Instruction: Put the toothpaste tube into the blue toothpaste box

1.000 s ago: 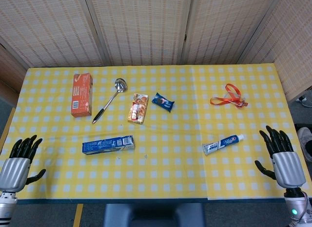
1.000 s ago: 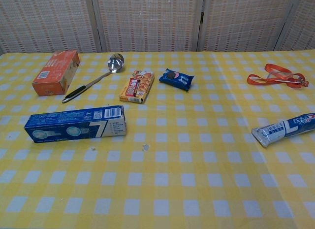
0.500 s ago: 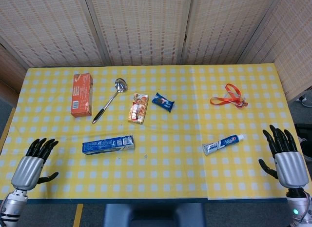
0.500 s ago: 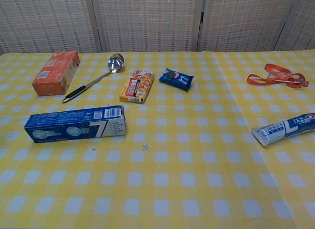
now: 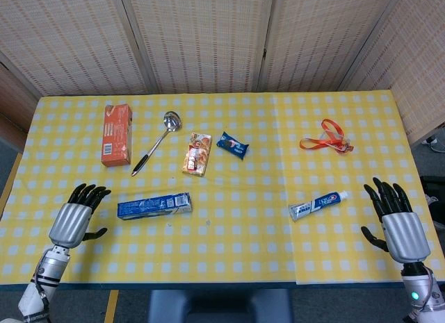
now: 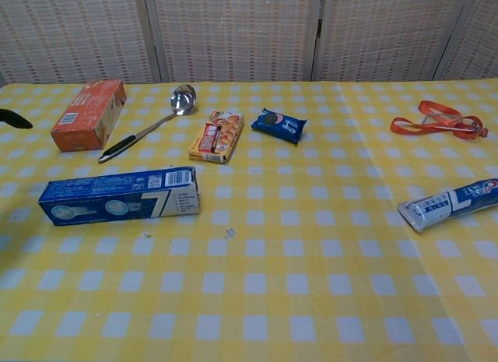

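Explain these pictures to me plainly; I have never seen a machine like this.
This is a two-armed robot at a table with a yellow checked cloth. One picture looks down from its head, the other forward from its chest. Each arm ends in a robot hand: the left robot hand and the right robot hand are both open and hold nothing. On the cloth lie a blue toothpaste box, a toothpaste tube, an orange box, a ladle, two snack packets and an orange strap. The tube is meant to go into the blue box; neither has been picked up.
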